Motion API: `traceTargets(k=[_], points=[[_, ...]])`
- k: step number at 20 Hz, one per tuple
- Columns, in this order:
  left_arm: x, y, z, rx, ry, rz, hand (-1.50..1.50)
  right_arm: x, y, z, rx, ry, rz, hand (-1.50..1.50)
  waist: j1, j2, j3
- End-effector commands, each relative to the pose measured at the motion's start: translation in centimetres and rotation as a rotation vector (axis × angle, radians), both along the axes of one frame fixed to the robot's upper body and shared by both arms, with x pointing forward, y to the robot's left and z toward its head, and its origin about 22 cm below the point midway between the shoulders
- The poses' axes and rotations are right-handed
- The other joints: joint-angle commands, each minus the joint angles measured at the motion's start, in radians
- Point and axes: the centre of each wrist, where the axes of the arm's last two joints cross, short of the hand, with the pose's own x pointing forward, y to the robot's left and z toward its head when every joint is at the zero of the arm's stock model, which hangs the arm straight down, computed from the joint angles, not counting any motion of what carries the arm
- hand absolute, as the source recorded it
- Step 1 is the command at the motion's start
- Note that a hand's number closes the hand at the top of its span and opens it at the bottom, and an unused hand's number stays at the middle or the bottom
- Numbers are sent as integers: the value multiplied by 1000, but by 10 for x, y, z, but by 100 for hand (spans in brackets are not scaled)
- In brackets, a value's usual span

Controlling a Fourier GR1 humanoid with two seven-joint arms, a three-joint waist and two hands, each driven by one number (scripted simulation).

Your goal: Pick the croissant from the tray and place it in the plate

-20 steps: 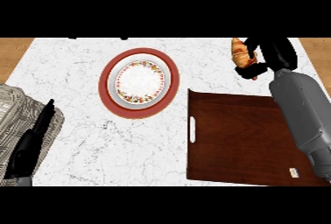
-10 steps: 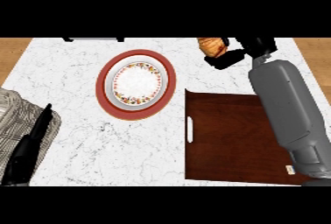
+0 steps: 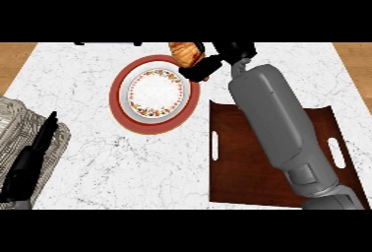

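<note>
**Croissant held at the plate's far-right rim**

The right hand [image 3: 210, 61] is curled round the croissant [image 3: 186, 52], holding it over the far right edge of the plate [image 3: 120, 106]; its grey forearm slants across the tray [image 3: 240, 182] (dark brown, with slot handles at its left and right sides); the tray sits near the counter's [image 3: 94, 167] front right, its left edge just beside the plate's red rim. The plate's white centre lies uncovered, left of the croissant. Bare marble spreads in front of the plate and towards the left. The left hand [image 3: 33, 155] rests at the lower left edge, fingers straight, over a wicker basket [image 3: 18, 118].
</note>
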Motion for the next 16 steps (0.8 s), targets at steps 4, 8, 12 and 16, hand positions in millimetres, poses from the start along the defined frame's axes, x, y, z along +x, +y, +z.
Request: traceTargets(k=[4,8,12,16], points=[[-1,-8,-11,1,1,-20,0,3,50,-13,-39,118,0,150,26,6,0],[1,-23,-15,4,-7,-48,0,8,60,-25,-107,171,-13,150,52,12,-1],[21,-28,10,22,-35,-72,0,8,59,-48,-118,224,-33,150,84,19,0],[26,-21,8,9,-31,-103,0,5,50,-77,-123,270,-6,150,108,30,-1]])
